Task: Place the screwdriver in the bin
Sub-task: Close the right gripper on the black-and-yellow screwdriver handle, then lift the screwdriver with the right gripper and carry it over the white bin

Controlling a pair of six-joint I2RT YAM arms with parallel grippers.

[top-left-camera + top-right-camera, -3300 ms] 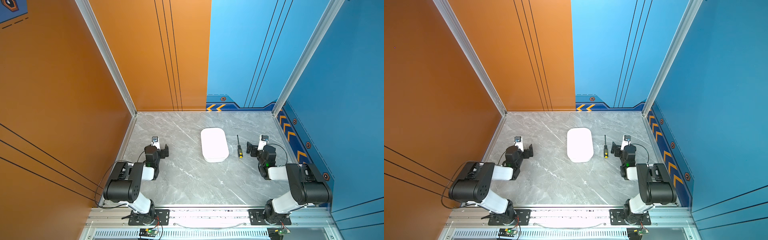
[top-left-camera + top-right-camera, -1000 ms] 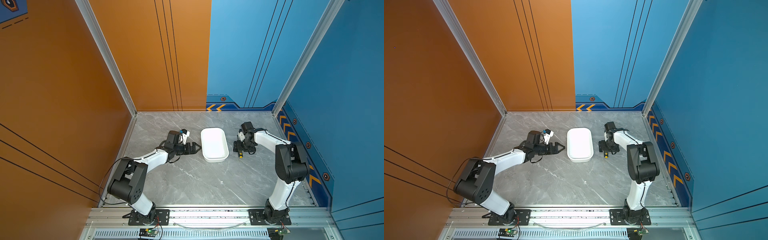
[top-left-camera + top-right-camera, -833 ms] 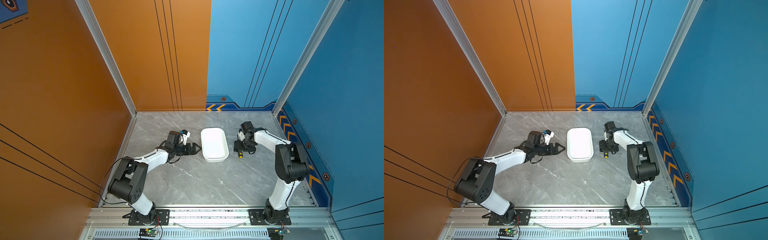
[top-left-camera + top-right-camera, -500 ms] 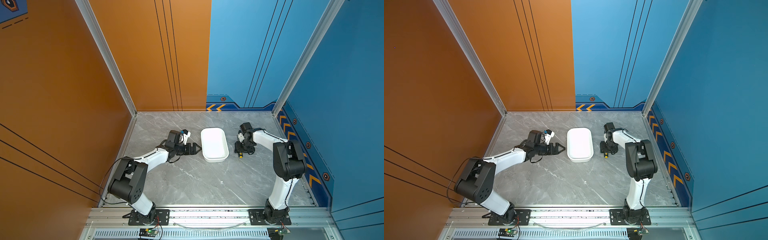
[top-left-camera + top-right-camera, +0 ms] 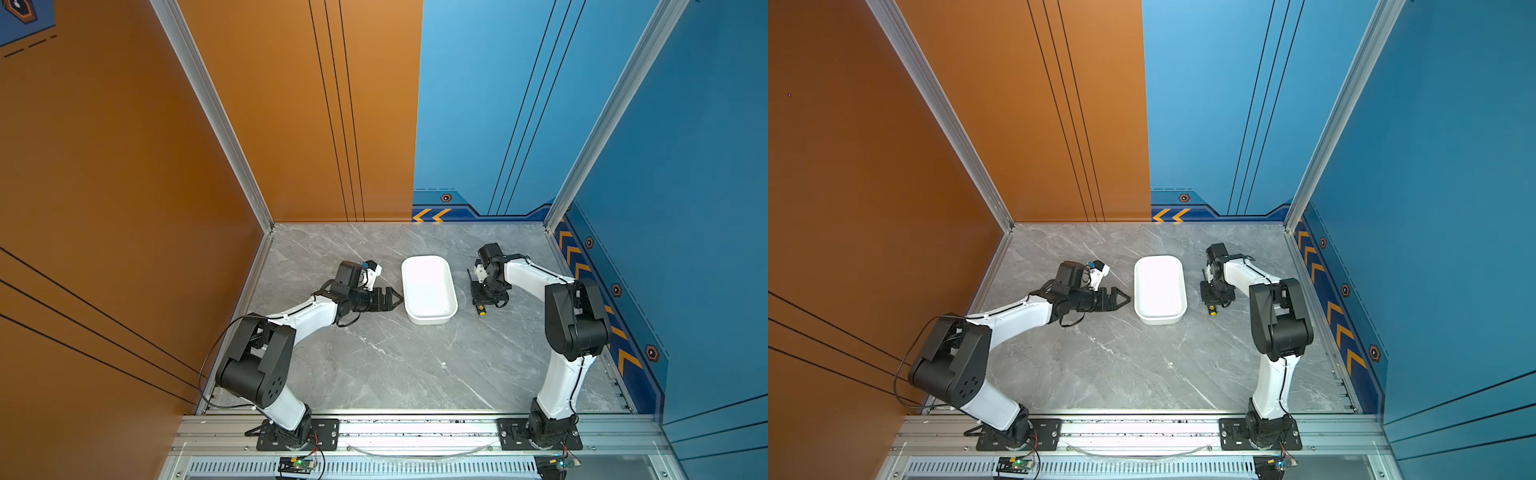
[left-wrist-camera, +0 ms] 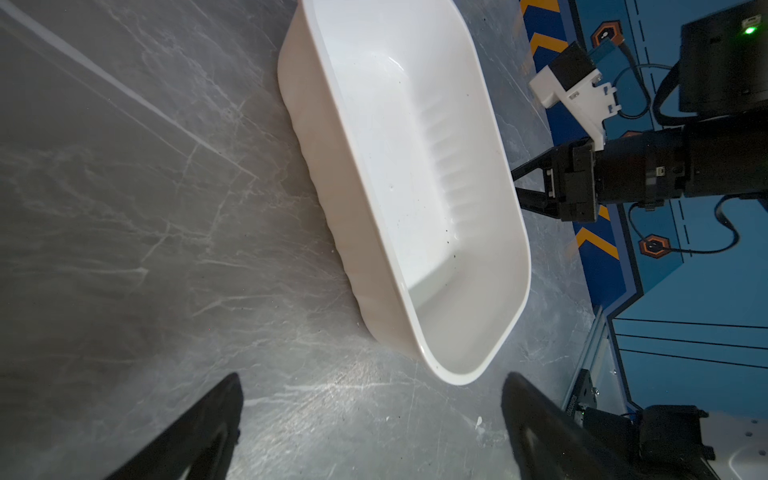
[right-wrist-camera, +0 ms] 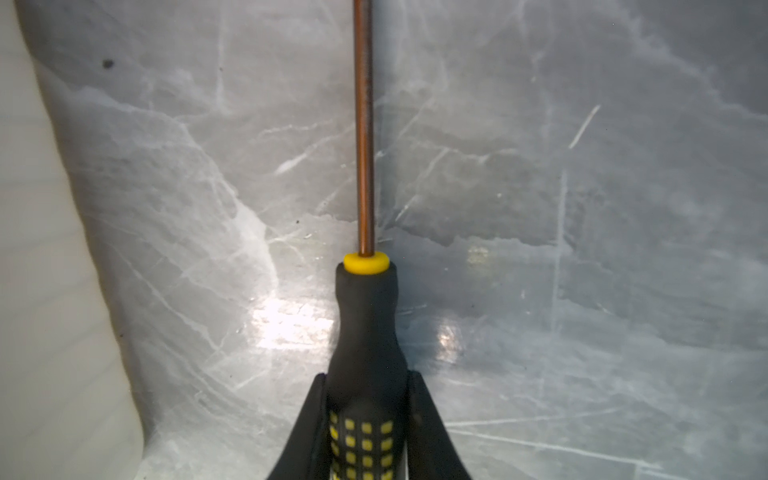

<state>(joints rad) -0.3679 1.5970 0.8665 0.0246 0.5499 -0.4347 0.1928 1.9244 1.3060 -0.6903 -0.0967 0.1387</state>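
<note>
one each side of the bin (image 5: pixel 430 318): right gripper (image 7: pixel 368 376) pinched tight on the screwdriver (image 7: pixel 365 316) handle down at the table (image 5: pixel 395 365), left gripper (image 6: pixel 372 378) spread wide, holding nothing.

I work over a grey, white-veined marble tabletop (image 5: pixel 374 365). An orange wall (image 5: pixel 124 166) stands on my left and a blue wall (image 5: pixel 685 166) on my right, both with thin black lines. 2 yellow chevrons (image 5: pixel 432 215) mark the back skirting. An aluminium rail (image 5: pixel 415 432) edges the front.
</note>
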